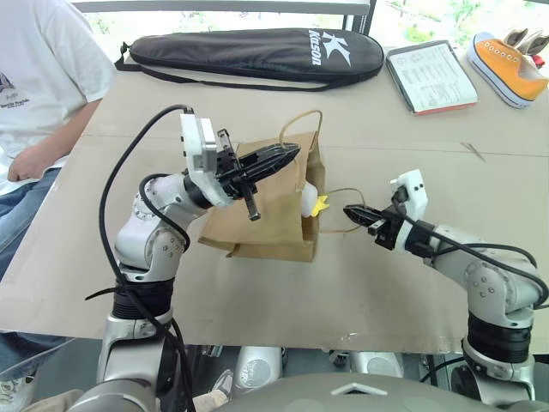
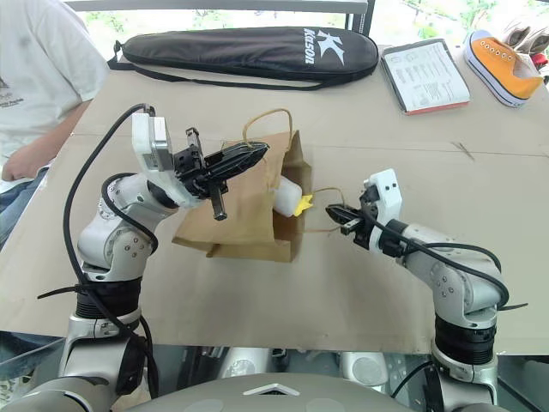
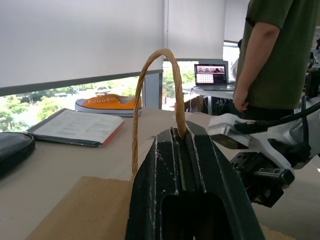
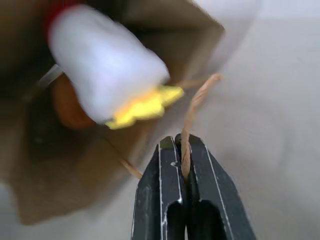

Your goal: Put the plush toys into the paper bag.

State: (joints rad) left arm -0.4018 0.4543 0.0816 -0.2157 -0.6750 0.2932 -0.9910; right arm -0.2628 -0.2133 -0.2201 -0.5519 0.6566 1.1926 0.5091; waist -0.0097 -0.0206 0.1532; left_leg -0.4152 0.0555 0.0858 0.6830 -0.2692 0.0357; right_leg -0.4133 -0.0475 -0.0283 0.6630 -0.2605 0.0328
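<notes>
The tan paper bag lies on its side on the cardboard-covered table, with its mouth facing my right arm. A plush toy sticks out of that mouth, showing its white part and yellow beak. My left gripper is raised over the bag and is shut on one looped cord handle. To the right of the mouth, my right gripper is shut on the other cord handle, which runs between its fingers.
A long black zip case lies along the far edge, with a notebook and an orange sneaker at the far right. A person in a white shirt sits at the table's left. Another person stands beyond it.
</notes>
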